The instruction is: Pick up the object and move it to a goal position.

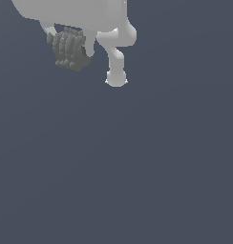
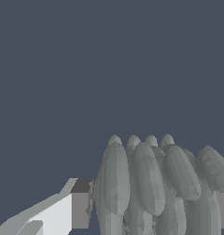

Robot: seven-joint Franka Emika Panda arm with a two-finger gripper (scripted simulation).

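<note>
The end effector (image 1: pixel 73 47) is clamped on the object (image 1: pixel 68 49), which sits between its fingers. The rounded fins give little flat contact, so a jolt could let it slip out.

A: How's the light?
B: Flat and even, rather dim. No cast shadows or glare on the slate backdrop.
A: Sharpness?
B: No blur, but coarse, faceted rendering; the ridged lump (image 2: pixel 150 188) shows soft shading, lighter along its fin crests.
</note>
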